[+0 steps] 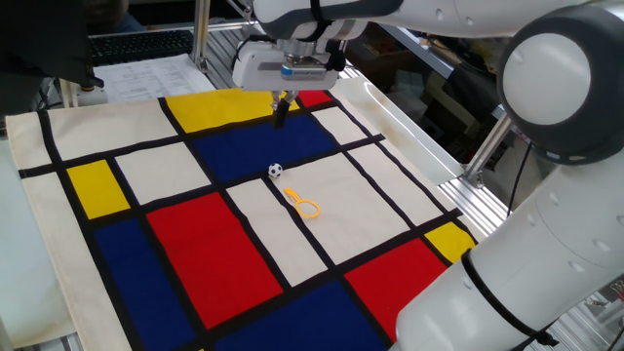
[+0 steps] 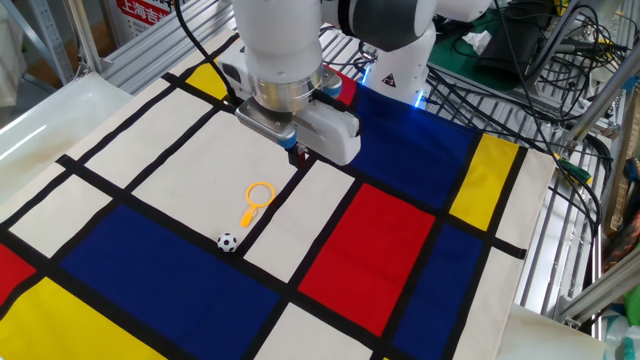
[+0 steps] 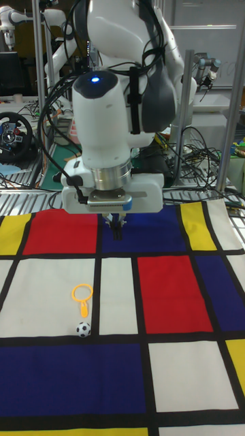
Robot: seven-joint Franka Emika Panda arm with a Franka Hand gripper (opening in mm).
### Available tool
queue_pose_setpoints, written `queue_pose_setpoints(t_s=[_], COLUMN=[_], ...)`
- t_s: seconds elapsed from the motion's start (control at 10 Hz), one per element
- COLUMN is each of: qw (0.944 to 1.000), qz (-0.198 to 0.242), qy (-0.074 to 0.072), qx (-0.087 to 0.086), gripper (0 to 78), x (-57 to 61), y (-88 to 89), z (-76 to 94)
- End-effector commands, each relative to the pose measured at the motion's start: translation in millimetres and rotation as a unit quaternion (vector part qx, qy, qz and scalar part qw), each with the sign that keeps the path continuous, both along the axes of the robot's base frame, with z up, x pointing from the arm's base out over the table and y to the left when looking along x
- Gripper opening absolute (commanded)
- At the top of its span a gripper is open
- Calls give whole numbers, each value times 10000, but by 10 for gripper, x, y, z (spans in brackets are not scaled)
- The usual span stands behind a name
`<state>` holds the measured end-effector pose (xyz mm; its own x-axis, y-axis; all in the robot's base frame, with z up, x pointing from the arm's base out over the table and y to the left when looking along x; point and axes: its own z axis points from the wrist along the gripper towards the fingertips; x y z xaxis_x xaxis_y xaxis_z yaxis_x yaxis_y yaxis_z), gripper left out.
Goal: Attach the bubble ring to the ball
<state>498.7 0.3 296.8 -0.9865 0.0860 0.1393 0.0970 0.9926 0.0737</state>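
The ball [image 1: 275, 171] is tiny, white with black patches, and rests on a white panel of the cloth. Just beside it lies the bubble ring [image 1: 293, 196], a thin yellow-orange loop with a short handle that points toward the ball without touching it. My gripper [image 1: 281, 109] hangs high above the white panels, well apart from both, shut with nothing between its fingers. From the other side I see the ball [image 2: 228, 241], the bubble ring [image 2: 249, 213] and the gripper [image 2: 300, 157]. The tall view shows the ball [image 3: 83, 330], the bubble ring [image 3: 81, 308] and the gripper [image 3: 118, 228].
A cloth [image 1: 214, 244] of red, blue, yellow and white panels with black lines covers the table. Aluminium frame rails [image 2: 580, 230] and cables [image 2: 540, 60] lie past its edges. The robot base [image 2: 400, 60] stands behind the cloth.
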Motion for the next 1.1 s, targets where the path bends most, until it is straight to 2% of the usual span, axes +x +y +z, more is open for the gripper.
queue_pose_setpoints(t_s=[0.1, 0.4, 0.7, 1.1], qw=[9999, 9998, 9998, 9998], qz=[49, 120, 41, 33], qy=[-137, -151, -211, -196], qx=[28, -16, -20, -26], gripper=[0, 0, 0, 0], x=[37, 90, 95, 95], y=[-115, -201, -207, -207], z=[-16, -31, -31, -31])
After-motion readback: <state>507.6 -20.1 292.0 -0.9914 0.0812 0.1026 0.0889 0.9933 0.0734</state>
